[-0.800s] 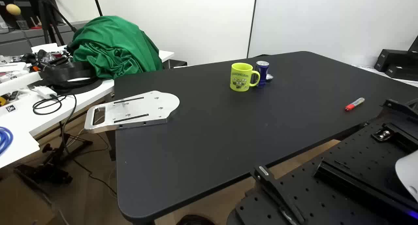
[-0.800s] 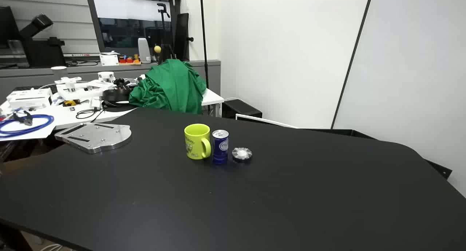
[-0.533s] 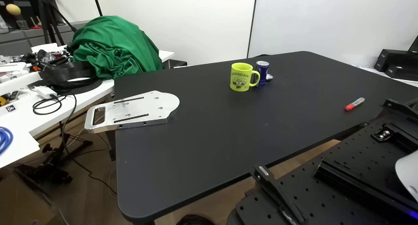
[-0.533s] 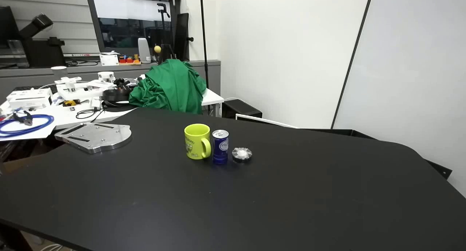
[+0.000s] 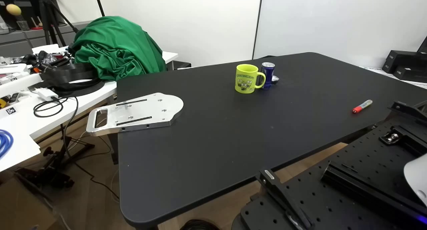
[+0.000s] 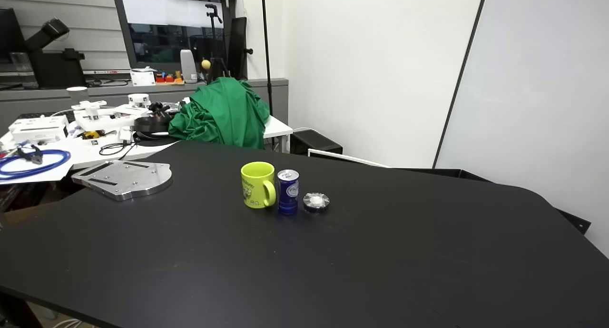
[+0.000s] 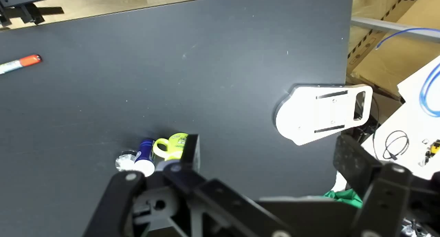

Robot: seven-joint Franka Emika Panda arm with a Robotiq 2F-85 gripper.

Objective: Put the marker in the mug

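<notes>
Fingers [image 7: 355, 161] stand wide apart, gripping nothing. In an exterior view, marker [image 5: 362, 106] lies flat at right, toward the near edge of the surface [image 5: 217, 153]. Likely step, approach: center over the marker, align across it, then descend. Mug [image 5: 244, 79] stands upright, farther off and left.

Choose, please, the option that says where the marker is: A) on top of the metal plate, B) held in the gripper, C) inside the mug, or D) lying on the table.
D: the marker lies on the table, well apart from the mug, and the open gripper holds nothing.
</notes>
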